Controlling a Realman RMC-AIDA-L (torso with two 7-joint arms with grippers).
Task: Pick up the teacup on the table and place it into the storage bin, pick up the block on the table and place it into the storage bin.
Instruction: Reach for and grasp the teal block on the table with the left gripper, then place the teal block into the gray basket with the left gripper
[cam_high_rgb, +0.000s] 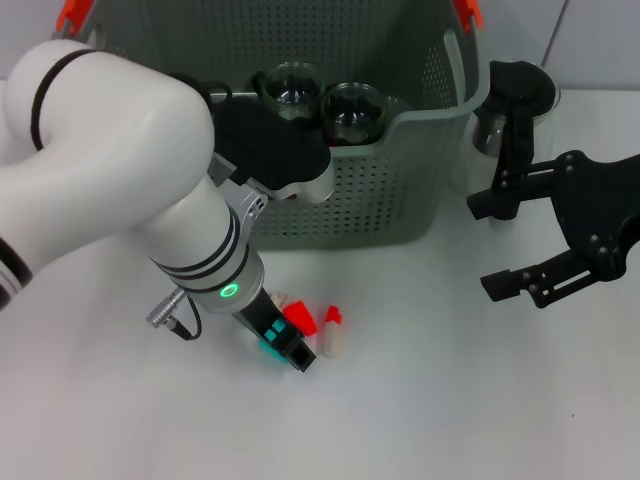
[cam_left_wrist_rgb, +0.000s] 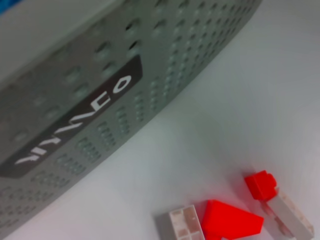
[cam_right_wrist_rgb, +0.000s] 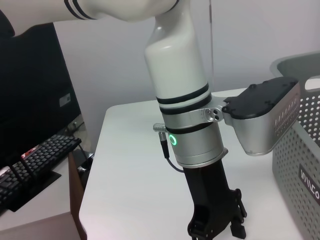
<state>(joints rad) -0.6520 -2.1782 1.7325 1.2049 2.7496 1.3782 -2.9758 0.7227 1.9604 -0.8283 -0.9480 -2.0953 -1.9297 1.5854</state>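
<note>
Left gripper (cam_high_rgb: 290, 345) low at block (cam_high_rgb: 300, 320), grip hidden

bin (cam_high_rgb: 380, 200) wall blocks behind blocks (cam_high_rgb: 315, 325) | open table (cam_high_rgb: 450, 400) rightward

The left arm is reaching forward and bending steeply down at the wrist, with a green indicator ring lit on the wrist housing. The left gripper (cam_high_rgb: 290, 347) is pointing down, its tip sitting close to the worktop (cam_high_rgb: 450, 400). The right arm is holding off to the side, with the right gripper (cam_high_rgb: 492, 245) hanging above the worktop, fingers spread apart.
</note>
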